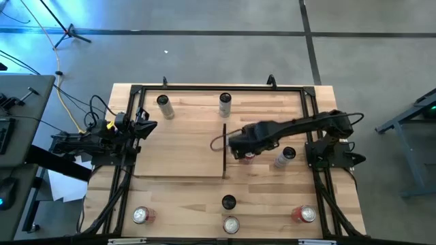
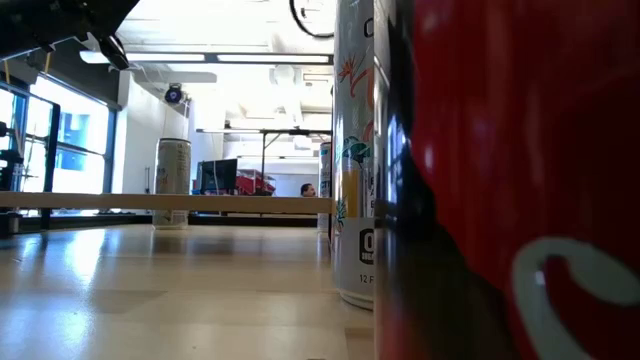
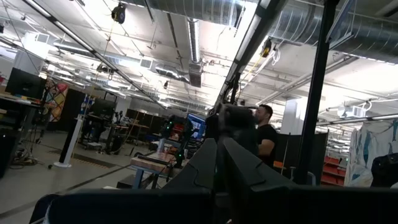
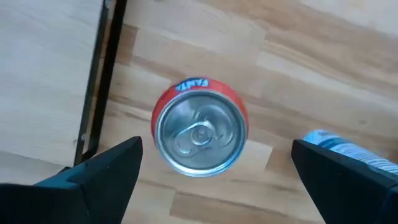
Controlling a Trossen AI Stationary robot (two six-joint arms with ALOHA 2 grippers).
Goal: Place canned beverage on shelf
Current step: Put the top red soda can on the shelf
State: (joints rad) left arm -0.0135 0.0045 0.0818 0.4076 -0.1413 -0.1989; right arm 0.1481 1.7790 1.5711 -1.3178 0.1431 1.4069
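The right arm reaches in from the table's right side, stretched leftward across the table, its wrist bent so the right gripper points straight down. Its jaws are spread wide, one on each side of an upright red can below, with clear gaps between; they do not touch it. The can stands on the bare table just right of the shelf, close to the thin dark strip along the shelf's right edge. A pale black-topped can stands just to the right of the red one.

The left arm is folded at the table's left edge, its left gripper pointing toward the shelf; its jaws are together.
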